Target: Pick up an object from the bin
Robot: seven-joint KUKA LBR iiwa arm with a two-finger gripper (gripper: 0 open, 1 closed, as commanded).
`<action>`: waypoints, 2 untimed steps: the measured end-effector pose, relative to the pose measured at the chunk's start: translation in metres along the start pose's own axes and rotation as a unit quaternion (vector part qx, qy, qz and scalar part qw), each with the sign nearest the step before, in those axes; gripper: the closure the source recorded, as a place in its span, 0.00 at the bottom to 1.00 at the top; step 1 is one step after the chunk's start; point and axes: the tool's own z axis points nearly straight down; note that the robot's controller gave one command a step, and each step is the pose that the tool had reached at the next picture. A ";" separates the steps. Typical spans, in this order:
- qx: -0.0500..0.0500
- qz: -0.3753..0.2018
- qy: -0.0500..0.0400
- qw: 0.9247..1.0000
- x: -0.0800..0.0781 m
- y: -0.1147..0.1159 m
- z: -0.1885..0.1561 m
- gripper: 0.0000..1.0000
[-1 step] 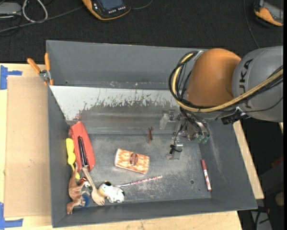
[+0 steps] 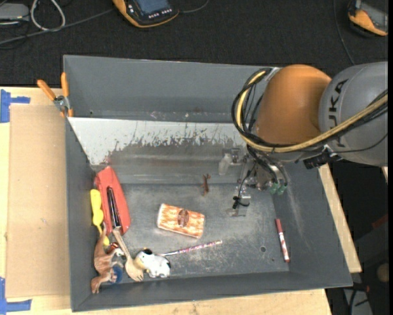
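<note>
Gripper [image 2: 239,202] hangs over bare, scuffed floor of the grey metal bin [image 2: 301,195], right of centre; nothing seen in it, and whether it is open or closed cannot be told. Nearest thing: small reddish-brown object just left; farther off, flat rectangular orange-and-white patterned block [image 2: 181,220] lower left, slim red pen [image 2: 283,239] lower right. Left wall: long red case [image 2: 111,205], heap of toy animals [image 2: 127,266].

2 toys [image 2: 105,268] [image 2: 153,263], 2 pens [image 2: 193,248] [image 2: 283,239], 1 red case [image 2: 112,199], 1 yellow tool [image 2: 96,209], 1 block [image 2: 181,220], 1 small reddish-brown object.
</note>
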 end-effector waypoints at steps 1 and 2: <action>0.000 -0.074 0.000 0.997 -0.002 0.057 0.067 0.00; 0.000 -0.013 -0.001 1.000 0.001 0.100 0.020 0.00</action>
